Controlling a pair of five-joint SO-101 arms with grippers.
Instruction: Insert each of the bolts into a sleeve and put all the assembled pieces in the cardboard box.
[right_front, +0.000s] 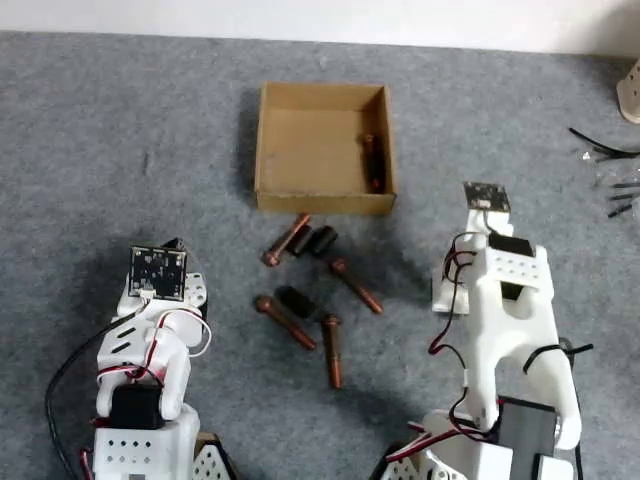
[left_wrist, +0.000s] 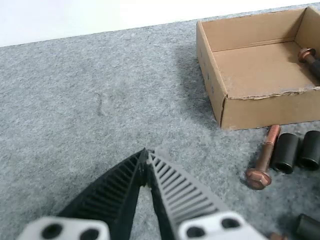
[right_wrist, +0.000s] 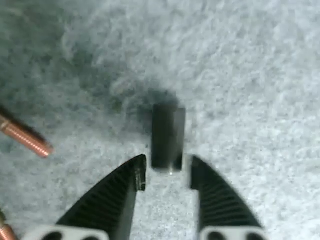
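Observation:
The cardboard box (right_front: 322, 202) stands at the back middle of the table, with one bolt-and-sleeve piece (right_front: 371, 162) lying against its right wall. In front of it lie several copper bolts (right_front: 287, 240) (right_front: 356, 285) (right_front: 285, 320) and three black sleeves (right_front: 320, 240) (right_front: 297, 300). My right gripper (right_wrist: 167, 172) is open, its fingertips either side of the near end of another black sleeve (right_wrist: 168, 135) on the carpet. My left gripper (left_wrist: 147, 154) is shut and empty, well above bare carpet left of the box (left_wrist: 260, 107) and of a bolt (left_wrist: 265, 157).
The left arm (right_front: 150, 340) is at the front left and the right arm (right_front: 510, 300) at the front right. Loose black cable ties (right_front: 610, 170) lie at the far right edge. Grey carpet covers the table.

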